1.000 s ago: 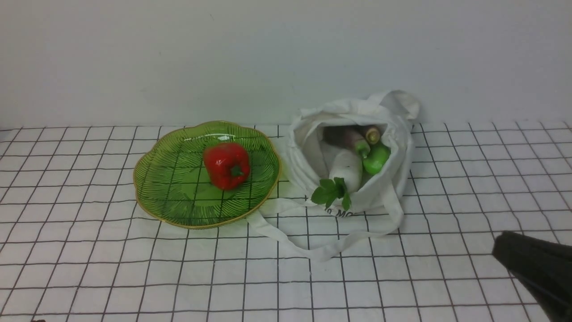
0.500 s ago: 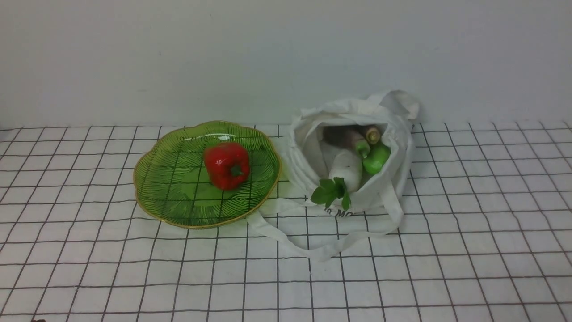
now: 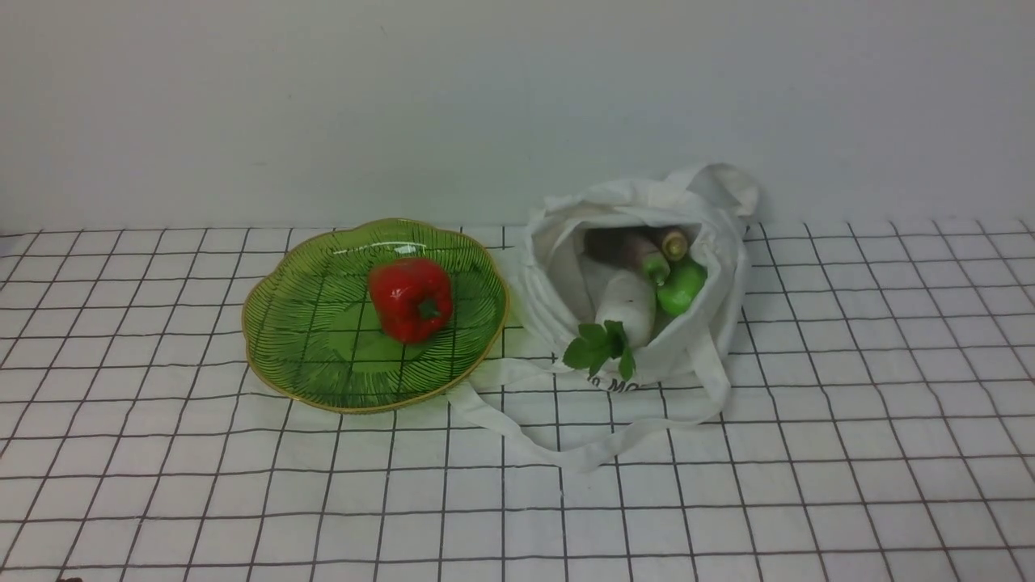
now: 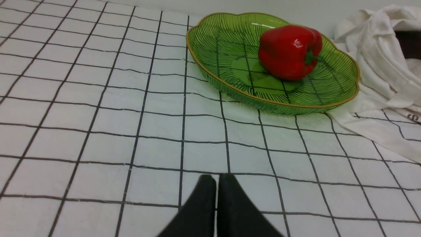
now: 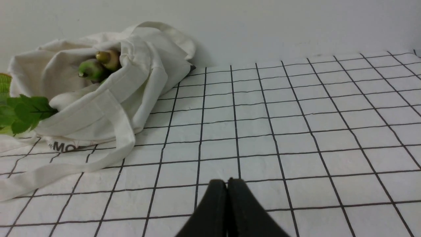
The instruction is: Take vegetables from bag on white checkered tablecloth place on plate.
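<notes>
**Right arm gone from the front view, three vegetables still bagged**

Since a second ago, the dark bulk of the right arm has left the lower right corner of the front view, and neither arm shows there now. Nothing else has shifted: the vegetables lie as they did.

One glossy red toy bell pepper [image 3: 410, 298] sits on its side in the middle of the wide transparent green glass plate [image 3: 279, 323] with the scalloped gold rim. Just to the plate's right, the soft white cloth tote bag [image 3: 703, 339] slumps open, its long strap handle [image 3: 566, 453] trailing forward over the white tablecloth [image 3: 849, 453] with its grid of thin black lines. Inside the bag lie a white radish [image 3: 627, 303] whose green leaves spill over the front edge, a small green pepper [image 3: 681, 287] and a dark purplish root [image 3: 618, 245].

Seen from the wrist cameras, the left gripper [image 4: 216, 179] and the right gripper [image 5: 227, 184] each hover low over bare cloth with fingertips pressed together, holding nothing. The right one is well apart from the bag.

Judged from this, one vegetable is delivered and three remain; the retreat looks like a pause between picks, with the right arm better placed for the next reach.
</notes>
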Motion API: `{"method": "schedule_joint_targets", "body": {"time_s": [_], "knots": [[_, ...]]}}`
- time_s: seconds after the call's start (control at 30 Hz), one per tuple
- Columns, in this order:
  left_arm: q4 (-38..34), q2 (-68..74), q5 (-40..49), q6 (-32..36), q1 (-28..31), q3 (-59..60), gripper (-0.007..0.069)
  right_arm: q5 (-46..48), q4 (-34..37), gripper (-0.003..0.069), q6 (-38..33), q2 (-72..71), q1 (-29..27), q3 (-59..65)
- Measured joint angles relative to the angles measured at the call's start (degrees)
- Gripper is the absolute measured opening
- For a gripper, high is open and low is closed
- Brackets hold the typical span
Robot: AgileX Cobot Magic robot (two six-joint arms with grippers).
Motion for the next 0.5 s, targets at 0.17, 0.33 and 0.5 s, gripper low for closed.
{"method": "schedule_joint_targets", "body": {"time_s": [0.17,0.33,0.5], "knots": [[0.0,0.0,0.0,0.0,0.0,0.0,-0.0008,0.0,0.0,-0.0014,0.0,0.0,0.8,0.0],[0.0,0.0,0.0,0.0,0.0,0.0,-0.0008,0.0,0.0,-0.0014,0.0,0.0,2.0,0.0],[0.0,0.0,0.0,0.0,0.0,0.0,-0.0008,0.0,0.0,-0.0014,0.0,0.0,2.0,0.0]]}}
